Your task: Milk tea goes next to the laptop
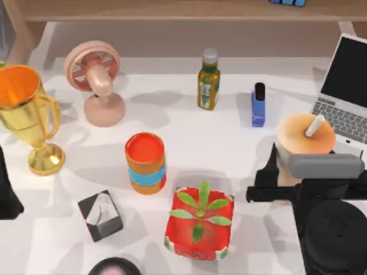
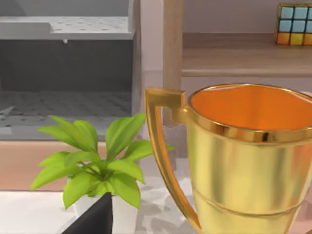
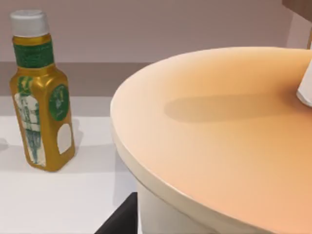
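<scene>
With milk tea [image 1: 305,137] at right of frame, just left of laptop [image 1: 344,94], right gripper [image 1: 281,172] jaws around cup body, apparently clamped on it. Risk: tall cup tips on release, or bumps laptop edge. Left gripper [image 1: 7,195] parked at left edge.

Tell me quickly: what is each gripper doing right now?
Left gripper: parked at the table's left edge, near the gold trophy.
Right gripper: at the milk tea beside the laptop; grip cannot be told.
</scene>
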